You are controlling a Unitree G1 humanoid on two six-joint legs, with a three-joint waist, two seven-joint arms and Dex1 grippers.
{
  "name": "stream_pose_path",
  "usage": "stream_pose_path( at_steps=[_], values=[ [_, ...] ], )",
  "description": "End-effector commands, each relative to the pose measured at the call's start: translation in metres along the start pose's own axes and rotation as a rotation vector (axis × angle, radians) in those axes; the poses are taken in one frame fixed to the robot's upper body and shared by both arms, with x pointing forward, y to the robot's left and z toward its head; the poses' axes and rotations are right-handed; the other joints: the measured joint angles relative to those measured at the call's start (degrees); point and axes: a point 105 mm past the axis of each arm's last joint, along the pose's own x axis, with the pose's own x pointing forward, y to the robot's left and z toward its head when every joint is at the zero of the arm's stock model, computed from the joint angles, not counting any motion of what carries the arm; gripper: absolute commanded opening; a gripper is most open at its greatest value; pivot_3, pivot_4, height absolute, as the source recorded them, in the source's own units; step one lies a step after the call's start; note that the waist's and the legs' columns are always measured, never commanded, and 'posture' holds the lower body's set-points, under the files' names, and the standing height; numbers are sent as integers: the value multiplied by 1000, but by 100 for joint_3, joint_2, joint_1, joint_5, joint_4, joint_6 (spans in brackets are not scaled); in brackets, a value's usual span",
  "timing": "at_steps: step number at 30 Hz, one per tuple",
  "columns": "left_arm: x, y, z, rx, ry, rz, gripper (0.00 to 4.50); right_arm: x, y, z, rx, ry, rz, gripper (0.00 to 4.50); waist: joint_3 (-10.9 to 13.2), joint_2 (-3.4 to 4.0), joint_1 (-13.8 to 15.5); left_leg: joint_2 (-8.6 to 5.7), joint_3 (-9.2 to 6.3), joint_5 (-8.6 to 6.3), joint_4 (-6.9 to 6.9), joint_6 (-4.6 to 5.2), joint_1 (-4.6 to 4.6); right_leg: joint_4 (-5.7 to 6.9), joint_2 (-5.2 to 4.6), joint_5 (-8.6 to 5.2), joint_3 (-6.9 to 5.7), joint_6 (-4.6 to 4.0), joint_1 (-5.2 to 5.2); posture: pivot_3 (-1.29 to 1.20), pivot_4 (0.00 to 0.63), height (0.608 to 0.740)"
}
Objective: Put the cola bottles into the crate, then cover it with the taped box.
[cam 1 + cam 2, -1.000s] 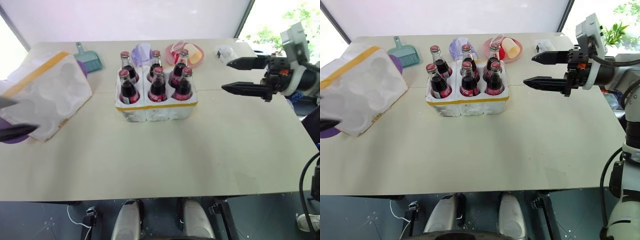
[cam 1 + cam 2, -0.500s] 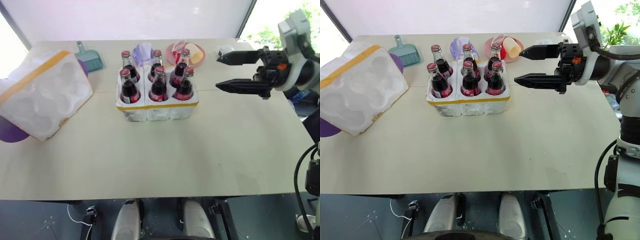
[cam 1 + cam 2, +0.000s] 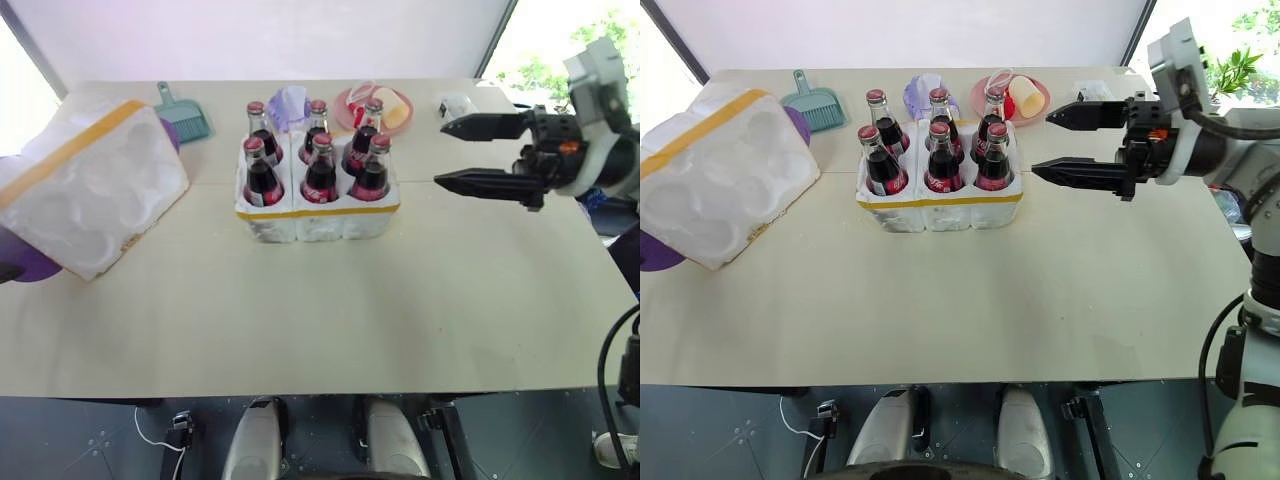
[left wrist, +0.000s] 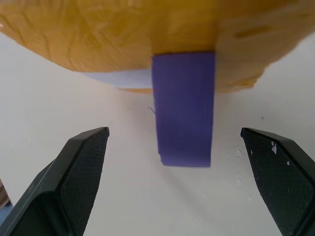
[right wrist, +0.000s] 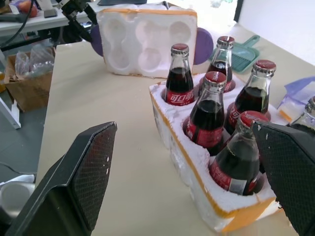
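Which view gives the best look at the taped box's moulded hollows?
The right wrist view: the taped box faces it squarely, hollows open toward the camera, behind the cola bottles. The left and right eye views show it tilted at the table's left edge. The left wrist view shows just yellow-taped surface up close, likely this box.

Beige table (image 3: 330, 300) carries several items along its far edge: a teal dustpan (image 3: 181, 117) at far left, a pale purple bag (image 3: 290, 102) at centre, a pink plate (image 3: 375, 108) holding food to its right, and a crumpled clear wrapper (image 3: 456, 103) farther right. A purple handle of the taped box sits at the left edge
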Motion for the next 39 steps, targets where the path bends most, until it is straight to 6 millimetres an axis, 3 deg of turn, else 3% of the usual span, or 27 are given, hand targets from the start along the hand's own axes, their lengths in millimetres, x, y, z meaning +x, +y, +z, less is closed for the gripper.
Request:
stream_pose_path(
  at_steps=[1, 2, 5, 11, 17, 21, 23, 27, 30, 34, 39],
  values=[
    [4, 3, -2, -5, 21, 12, 4500, -9, 10, 18, -41, -21, 14, 4455, -1, -2, -13, 0, 0, 0, 0, 0, 1, 1, 0, 0, 1, 0, 1, 0, 150, 736],
    [7, 1, -3, -7, 25, 2, 4500, -10, 11, 18, -42, -21, 17, 4455, -1, -2, -16, 0, 0, 0, 0, 0, 1, 1, 0, 0, 0, 0, 1, 0, 150, 736],
    [12, -1, -4, -27, 27, -21, 3622, -9, 10, 22, -65, -31, -3, 4500, -1, -2, -22, 1, -1, 0, 0, 0, 1, 2, 0, 0, 0, 0, 1, 0, 150, 736],
    [13, 4, -2, -14, 29, 22, 564, -7, 7, 18, -79, -27, -32, 4500, -1, -2, -8, 1, -1, 0, 0, 0, 2, 2, 0, 0, 0, 0, 1, 0, 150, 736],
    [11, 6, 7, 10, -14, 36, 564, -8, 4, 12, -59, -17, -45, 4500, -2, -3, -21, 1, -2, 0, 2, 0, 1, 2, 0, 0, 0, 0, 1, 0, 150, 736],
    [2, 11, 23, 75, -90, 74, 400, -11, 0, 7, -41, 11, -64, 4500, -1, -5, -9, 1, -2, 0, 2, 0, 1, 3, 0, 0, 0, 0, 0, 0, 150, 736],
    [-5, 16, 40, 122, -155, 135, 400, -13, -2, 2, -70, 42, -91, 4500, -1, -6, -1, 1, -2, 0, 4, 0, 0, 3, 0, 0, 0, 0, 1, 0, 150, 736],
    [-27, 11, 111, 346, -405, 275, 400, -18, -5, -1, -56, 37, -124, 4500, 1, -10, 4, 1, -4, 0, 7, 0, -3, 3, -1, 0, 0, 0, 1, 0, 150, 736],
    [-37, -11, 153, 501, -523, 325, 400, -20, -5, -2, -46, 30, -131, 4500, 1, -10, 9, 0, -6, 0, 9, 0, -2, 2, -2, 0, 0, 1, 5, 0, 150, 736],
    [-35, -59, 208, 654, -674, 355, 400, -19, -4, -3, -34, 15, -144, 4500, 0, -9, -4, 0, -6, 0, 10, 0, 0, 4, -3, 1, 1, 2, 7, 0, 150, 736],
    [-14, -102, 241, 793, -710, 376, 400, -20, -4, -5, -10, -8, -171, 4500, 0, -10, -12, -2, -6, 1, 13, 0, 0, 7, -2, 1, 1, 2, 8, 0, 150, 736]
  ],
)
